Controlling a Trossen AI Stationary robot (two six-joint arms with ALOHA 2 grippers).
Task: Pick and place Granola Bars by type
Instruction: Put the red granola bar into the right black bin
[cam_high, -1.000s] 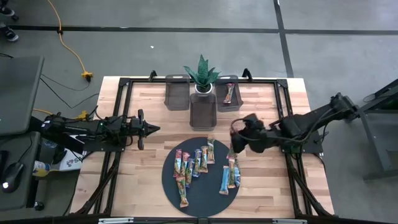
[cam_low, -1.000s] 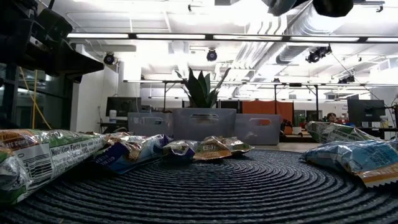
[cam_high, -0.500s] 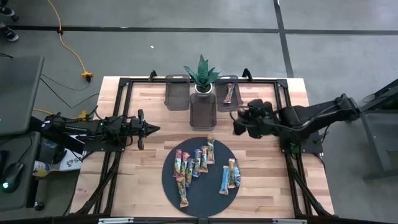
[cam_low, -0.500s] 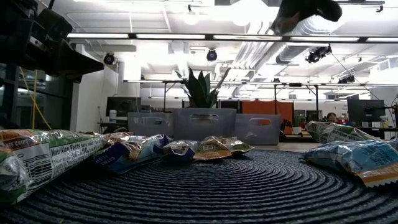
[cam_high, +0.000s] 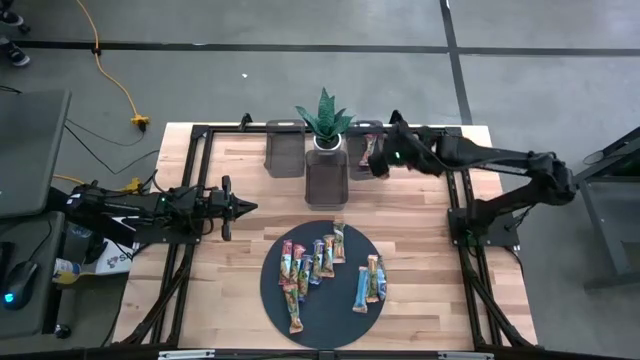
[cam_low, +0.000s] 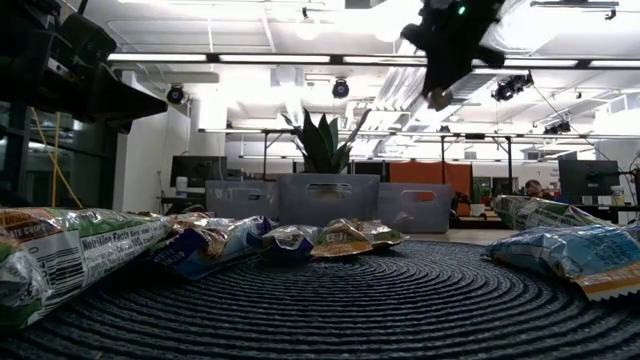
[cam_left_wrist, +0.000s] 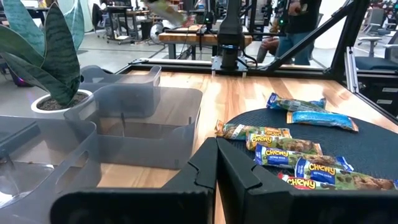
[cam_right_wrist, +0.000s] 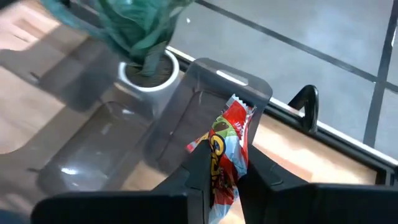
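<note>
Several granola bars (cam_high: 312, 262) in glossy wrappers lie flat on the dark round disc (cam_high: 270, 290), with three more toward its right (cam_high: 368, 280); they also show in the left wrist view (cam_left_wrist: 283, 146). One bar (cam_high: 368, 148) lies in the right grey bin (cam_high: 357, 168). My right gripper (cam_high: 379, 163) hovers over that bin, shut on a red-wrapped bar (cam_right_wrist: 227, 146). In the low view it hangs high (cam_low: 440, 60). My left gripper (cam_high: 246, 207) waits shut at the table's left, level above the wood (cam_left_wrist: 216, 163). My right gripper pinches the red granola bar between its two fingers (cam_right_wrist: 196, 169), across the bar's lower part (cam_right_wrist: 224, 165). The fingers point down and toward the far edge. The bar is lifted clear; its crimped free end (cam_right_wrist: 239, 107) sticks out past the fingertips over the bin (cam_right_wrist: 211, 93).
Three translucent grey bins stand at the far edge: left (cam_high: 283, 150), middle (cam_high: 326, 178) and right. A potted spiky plant (cam_high: 322, 120) stands behind the middle bin, close to my right arm. A black frame (cam_high: 195, 160) borders the table. Bare wood lies left of the disc.
My right gripper has travelled from just above the disc's right side toward the far edge, rising as it went. It now stands over the right bin, still carrying the red bar. The bars on the disc and my left arm have stayed put.
</note>
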